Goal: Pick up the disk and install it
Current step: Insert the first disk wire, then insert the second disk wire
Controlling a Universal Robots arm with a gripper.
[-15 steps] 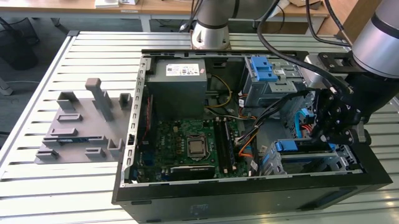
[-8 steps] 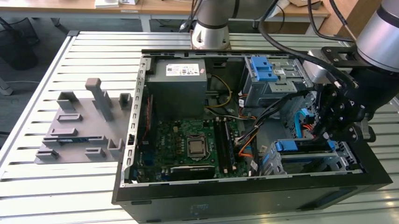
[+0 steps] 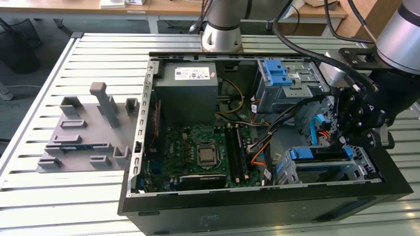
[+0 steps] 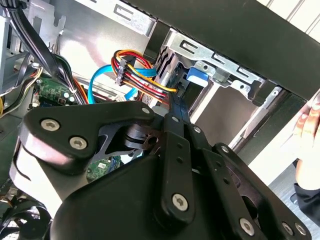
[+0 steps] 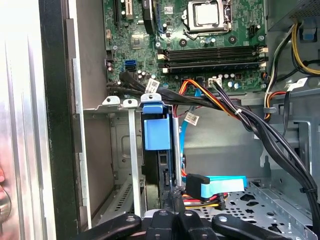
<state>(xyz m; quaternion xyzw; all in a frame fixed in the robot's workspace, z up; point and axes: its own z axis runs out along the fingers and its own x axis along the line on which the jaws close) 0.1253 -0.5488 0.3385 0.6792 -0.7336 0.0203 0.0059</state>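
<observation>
— Slatted metal bench (image 3: 66,206), open computer case (image 3: 262,199). Disk (image 5: 156,131)?
— Standing on edge in the lower drive cage (image 5: 131,165), long axis along the slot. Gripper (image 5: 176,202) pinched closed, empty, just beside its exposed end.

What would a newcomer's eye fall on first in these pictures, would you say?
Most likely the open black computer case lying on the slatted table, its green motherboard exposed beside a grey power supply. Next, the arm's black hand, reaching into the case at the exterior view's right, close to the blue-framed drive bay and a bundle of coloured cables.
</observation>
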